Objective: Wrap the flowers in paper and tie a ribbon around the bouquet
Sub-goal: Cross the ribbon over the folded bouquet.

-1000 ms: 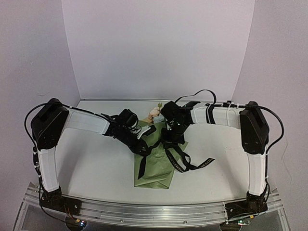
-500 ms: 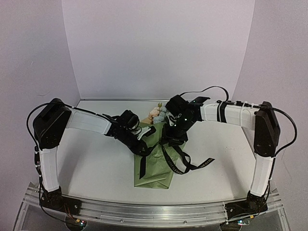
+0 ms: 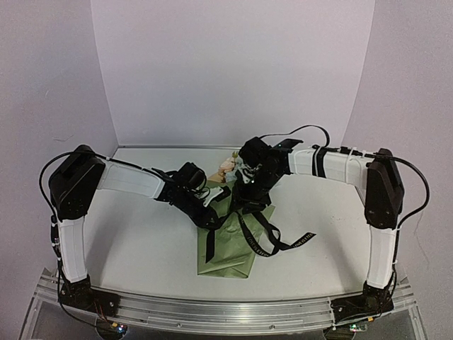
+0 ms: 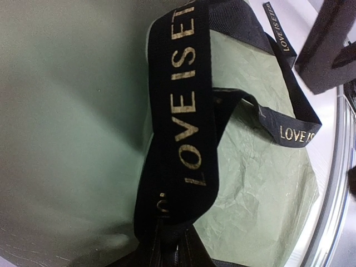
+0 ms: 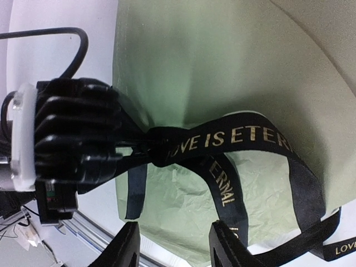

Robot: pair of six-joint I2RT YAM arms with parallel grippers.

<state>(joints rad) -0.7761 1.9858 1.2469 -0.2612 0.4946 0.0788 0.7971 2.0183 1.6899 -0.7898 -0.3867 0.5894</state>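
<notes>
Olive paper (image 3: 228, 258) lies rolled in a cone, its near end close to the table's (image 3: 141, 248) front edge, with room either side. The black ribbon (image 3: 263, 239) loops loosely over it. The left gripper (image 5: 138, 147) pinches one end; the right gripper (image 5: 177, 233) has just let go, fingers spread, so the tie looks unfinished. The flowers (image 3: 228, 167) poke out beyond.

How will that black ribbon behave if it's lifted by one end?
Probably floppy: the ribbon loops and curls loosely over the paper. Likely light, being thin flat fabric. It may slip free, since the left gripper pinches only a narrow bunch.
</notes>
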